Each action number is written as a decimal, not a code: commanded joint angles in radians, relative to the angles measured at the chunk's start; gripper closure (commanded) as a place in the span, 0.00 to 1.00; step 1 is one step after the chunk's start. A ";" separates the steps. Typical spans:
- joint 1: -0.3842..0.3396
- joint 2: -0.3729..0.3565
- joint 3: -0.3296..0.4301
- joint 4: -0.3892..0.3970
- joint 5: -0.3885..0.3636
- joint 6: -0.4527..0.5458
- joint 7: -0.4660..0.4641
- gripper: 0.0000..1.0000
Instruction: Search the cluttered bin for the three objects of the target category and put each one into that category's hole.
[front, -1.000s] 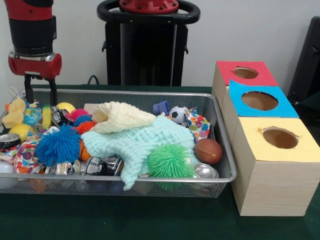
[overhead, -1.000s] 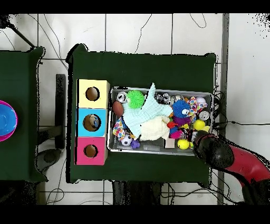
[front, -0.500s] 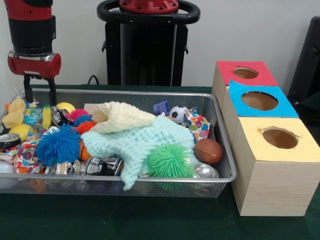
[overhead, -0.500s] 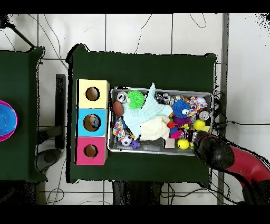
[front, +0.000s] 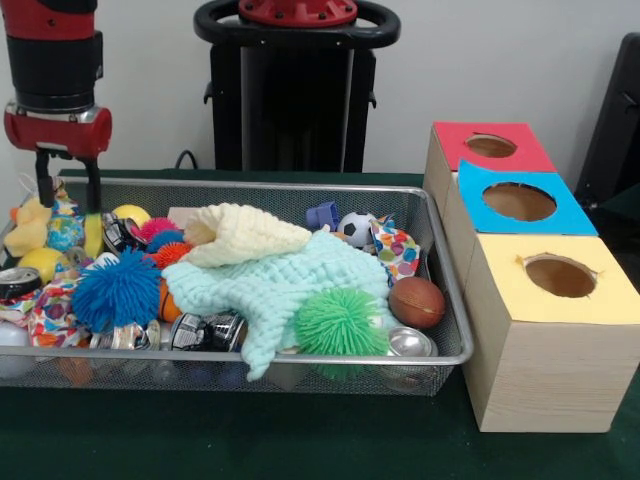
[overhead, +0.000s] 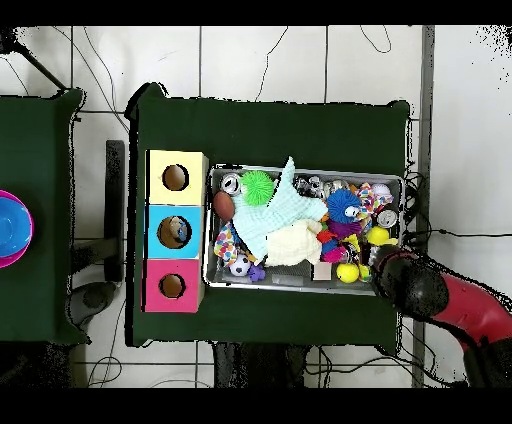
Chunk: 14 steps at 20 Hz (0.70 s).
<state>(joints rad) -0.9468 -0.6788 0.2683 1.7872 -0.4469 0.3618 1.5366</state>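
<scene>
The silver wire-mesh bin (front: 300, 357) is full of toys, cloths and cans; it also shows in the overhead view (overhead: 305, 288). The hole (front: 491, 146) in the red-topped box is at the far right, and shows in the overhead view (overhead: 172, 286) too. My gripper (front: 67, 195) is open and empty. It hangs over the bin's far left corner, just above a yellow plush (front: 30, 225) and a globe-patterned ball (front: 64, 233). In the overhead view only the arm (overhead: 412, 287) shows, over the bin's lower right corner.
In the bin lie a blue spiky ball (front: 117, 290), a green spiky ball (front: 341, 322), a brown ball (front: 416, 301), a soccer ball (front: 355, 228), a mint knitted cloth (front: 280, 280) and a cream one (front: 245, 233). The blue-topped box (front: 518, 201) and the yellow-topped box (front: 560, 276) stand beside the red one.
My gripper has shifted a little toward the bin's end away from the boxes, still open. Nothing in the bin has moved.
</scene>
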 joint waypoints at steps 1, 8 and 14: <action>-0.006 0.031 0.004 -0.119 -0.074 0.117 -0.082 0.00; 0.004 0.121 -0.004 -0.173 -0.109 0.060 -0.057 0.00; 0.031 0.167 -0.015 -0.204 -0.127 0.040 -0.013 0.00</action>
<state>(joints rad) -0.9426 -0.5923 0.2641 1.6626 -0.5070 0.3663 1.5366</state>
